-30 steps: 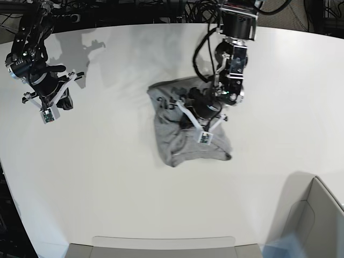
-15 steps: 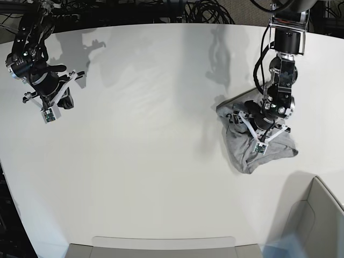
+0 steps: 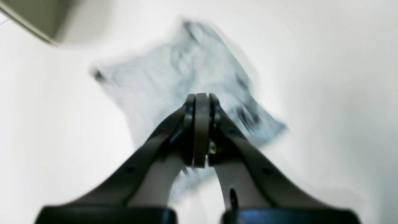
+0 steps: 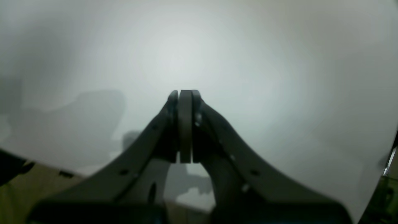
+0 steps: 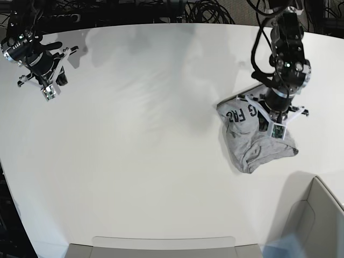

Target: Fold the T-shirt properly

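Note:
The grey T-shirt [image 5: 252, 141] lies folded into a small bundle at the right of the white table, with dark lettering [image 5: 239, 114] showing at its upper left. My left gripper [image 5: 274, 108] hovers over the bundle's upper right part. In the left wrist view my left gripper [image 3: 201, 102] is shut, pads pressed together with no cloth between them, and the blurred T-shirt [image 3: 174, 71] lies below it. My right gripper [image 5: 45, 75] is at the far left corner. It is shut [image 4: 185, 96] with nothing in it, above bare table.
A grey bin [image 5: 318, 215] stands at the front right corner, just beyond the shirt, and its corner shows in the left wrist view [image 3: 34, 21]. A flat grey tray [image 5: 161, 246] lies along the front edge. Cables run behind the table's far edge.
My left arm dragged the T-shirt from the table's middle to the right, then came off it, uncovering the lettering. My right arm moved up toward the far left corner.

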You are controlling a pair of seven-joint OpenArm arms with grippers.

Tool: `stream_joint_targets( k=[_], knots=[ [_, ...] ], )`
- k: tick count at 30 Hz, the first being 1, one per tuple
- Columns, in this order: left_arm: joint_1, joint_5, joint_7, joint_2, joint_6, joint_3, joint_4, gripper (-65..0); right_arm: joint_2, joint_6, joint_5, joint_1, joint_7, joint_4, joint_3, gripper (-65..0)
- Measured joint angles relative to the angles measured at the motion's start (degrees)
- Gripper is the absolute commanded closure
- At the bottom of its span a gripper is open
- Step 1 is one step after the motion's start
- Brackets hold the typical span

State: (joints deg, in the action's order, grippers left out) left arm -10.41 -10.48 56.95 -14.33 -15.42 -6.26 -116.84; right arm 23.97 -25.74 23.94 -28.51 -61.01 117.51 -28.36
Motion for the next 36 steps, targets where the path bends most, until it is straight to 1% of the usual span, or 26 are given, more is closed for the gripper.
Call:
stream_joint_targets(
  k=[2,5,6,10,14,15,16,17,19,21,23,25,27,28,29,30,31,33,36],
  knots=[
    [-4.7,0.0,1.1,0.5,0.1,-2.0,0.4,0.0,0.3,0.0,0.3,-3.8,0.7,0.1,-0.6,0.0],
    [-11.2,0.7,0.9,1.2,0.5,-4.3,0.5,0.0,0.6,0.0,0.1,-9.0,0.6,0.2,-2.6,0.0],
    [-13.4,0.5,0.2,1.8,0.4,-5.6,0.3,0.0,0.8,0.0,0.1,-11.1,1.0,0.2,-3.1,0.0],
    [-21.8,0.2,0.3,5.2,0.0,-11.0,0.3,0.0,1.1,0.0,0.3,-19.1,0.9,0.3,-3.1,0.0],
    [-29.6,0.3,0.0,5.2,0.5,-15.3,0.2,0.0,1.2,0.0,0.2,-26.3,1.1,0.3,-3.1,0.0],
    [-31.7,0.4,-0.2,5.6,0.4,-15.8,0.1,0.0,1.4,0.0,0.3,-28.1,2.2,0.3,-3.1,0.0],
    [-34.2,0.3,-0.6,5.9,0.5,-16.1,0.2,0.0,1.7,0.0,0.2,-29.8,3.7,0.3,-3.1,0.0],
    [-36.4,0.4,-2.4,6.2,0.4,-16.1,0.1,0.0,2.4,0.0,0.4,-31.8,5.4,0.3,-3.0,0.0],
    [-40.8,0.0,-4.8,6.6,0.0,-15.8,0.1,0.0,3.4,0.0,0.7,-34.6,5.9,0.3,-2.8,0.0],
    [-43.8,-0.1,-4.8,6.6,0.0,-15.5,0.3,0.0,3.5,0.0,-0.4,-35.0,5.4,0.0,-1.7,0.0],
    [-44.4,0.1,-5.0,6.3,0.0,-15.5,1.7,0.0,3.7,0.0,0.3,-34.7,6.4,-0.7,0.4,0.0],
    [-44.1,0.2,-5.7,5.3,0.1,-15.0,4.7,0.0,3.7,0.0,0.3,-33.7,6.4,-2.6,3.0,0.0],
    [-43.5,0.7,-6.3,4.7,0.5,-12.8,9.9,0.0,4.5,0.1,-0.9,-30.7,6.1,-6.8,7.6,0.0],
    [-42.3,0.6,-6.4,4.2,0.4,-11.5,12.7,0.0,5.4,0.0,-1.8,-29.2,7.3,-9.6,10.4,0.0],
    [-41.4,0.6,-6.0,3.8,0.4,-10.2,15.2,0.0,6.1,0.1,-3.1,-27.6,7.7,-12.6,13.6,0.0],
    [-40.6,0.3,-6.2,3.3,0.1,-8.9,17.8,0.0,6.5,0.0,-6.0,-25.7,8.2,-15.8,16.4,0.0],
    [-40.2,-0.3,-6.6,2.8,-0.3,-7.8,20.6,0.0,6.5,0.1,-8.0,-23.7,9.6,-19.3,19.1,0.0],
    [-39.1,0.2,-7.1,1.7,0.1,-6.5,27.0,0.0,6.7,0.5,-10.3,-20.9,13.6,-25.5,23.7,0.0],
    [-36.1,1.0,-6.4,1.0,0.7,-6.2,34.9,0.0,6.8,0.4,-12.7,-16.9,13.9,-31.7,30.3,0.0]
  ],
)
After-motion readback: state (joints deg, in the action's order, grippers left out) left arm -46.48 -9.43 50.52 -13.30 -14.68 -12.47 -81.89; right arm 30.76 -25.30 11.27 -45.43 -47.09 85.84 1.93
